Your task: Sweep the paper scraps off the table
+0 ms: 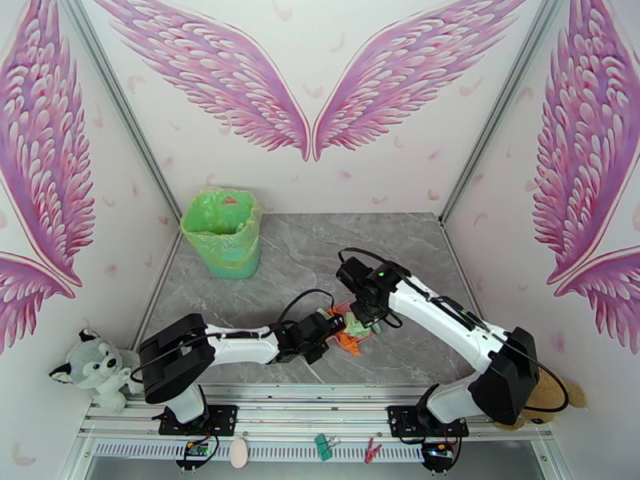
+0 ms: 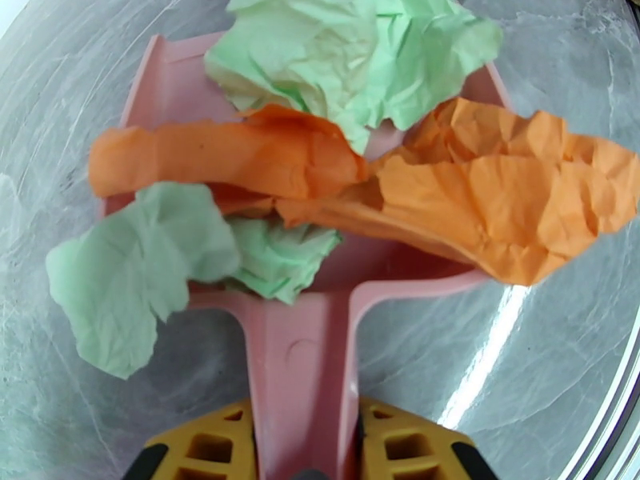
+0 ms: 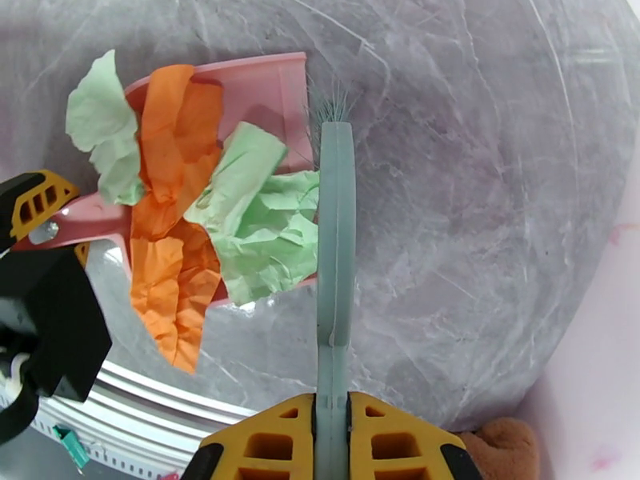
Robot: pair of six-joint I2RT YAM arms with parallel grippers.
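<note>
Ahead of left jaws, paper scraps (image 2: 480, 194)

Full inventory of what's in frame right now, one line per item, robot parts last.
paper scraps: several, mint green and orange, piled in the dustpan, some hanging over its edges
dustpan: one, pink, near middle of the table, handle in the left gripper
brush: one, teal-green, bristles at the dustpan's mouth
bin: one, green liner, far left corner of the table
table: one, grey marble top
husky plush: one, grey and white, left of the left arm's base
brown plush: one, behind the right arm's base
green clip: one, front rail
red clip: one, front rail
left gripper: shut on the dustpan handle
right gripper: shut on the brush handle
</note>
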